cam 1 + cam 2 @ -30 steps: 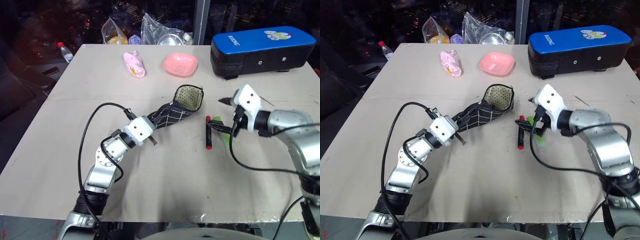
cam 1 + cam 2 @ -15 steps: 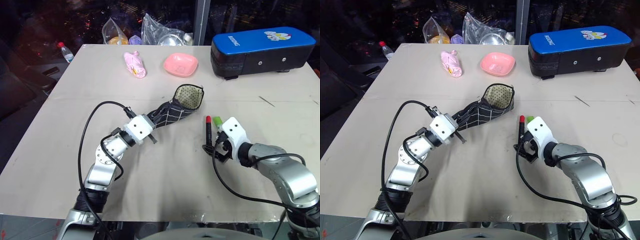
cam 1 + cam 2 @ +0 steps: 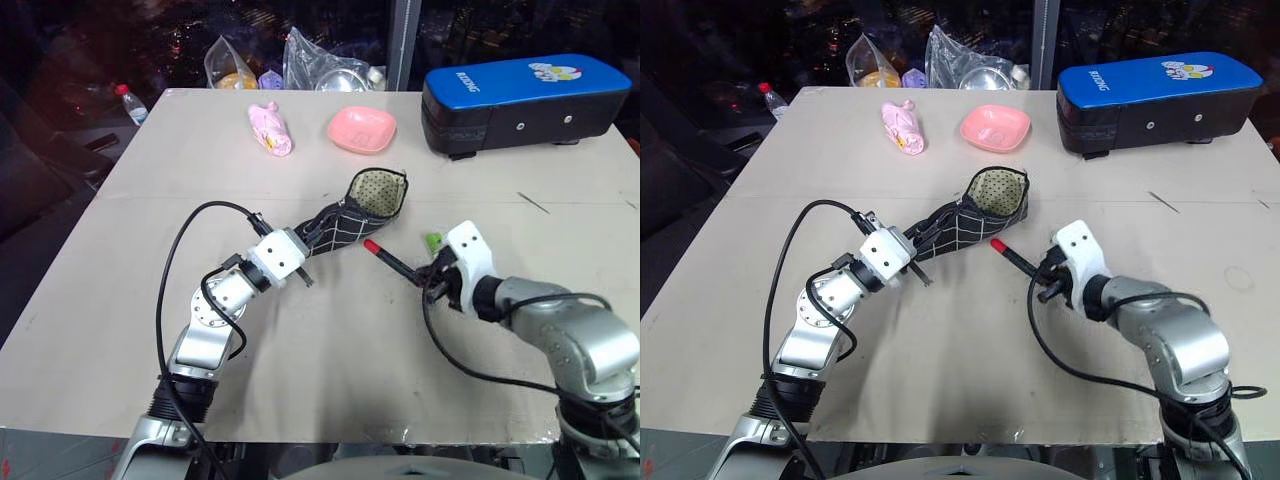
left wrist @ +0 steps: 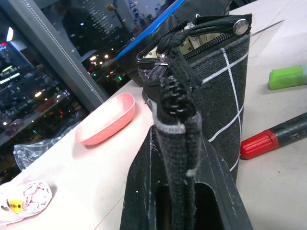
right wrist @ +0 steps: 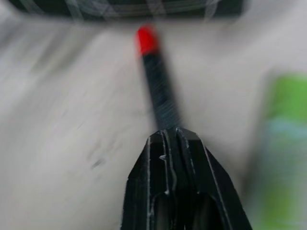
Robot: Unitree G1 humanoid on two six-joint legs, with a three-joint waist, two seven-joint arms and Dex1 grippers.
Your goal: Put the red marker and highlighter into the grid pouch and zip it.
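Observation:
The grid pouch (image 3: 345, 220) lies slanted on the table, its open mouth (image 3: 381, 190) showing a dotted lining and facing the far side. My left gripper (image 3: 303, 252) is shut on the pouch's near end, and the zipper edge (image 4: 175, 103) stands between its fingers. The right gripper (image 3: 430, 279) is shut on the rear end of the red marker (image 3: 395, 261). The marker's red tip (image 3: 372, 245) points at the pouch's side, just short of it. The green highlighter (image 3: 434, 241) lies on the table right behind the right gripper.
A big blue-and-black case (image 3: 525, 100) stands at the far right. A pink dish (image 3: 361, 129) and a pink wrapped thing (image 3: 269, 129) lie beyond the pouch. Plastic bags (image 3: 330, 65) and a small bottle (image 3: 130, 103) sit past the far edge. Bare tabletop (image 3: 330, 340) stretches toward me.
The right gripper came down on the marker's near end and shut on it. The marker swung from lying front-to-back to pointing its red tip at the pouch. The left gripper held still.

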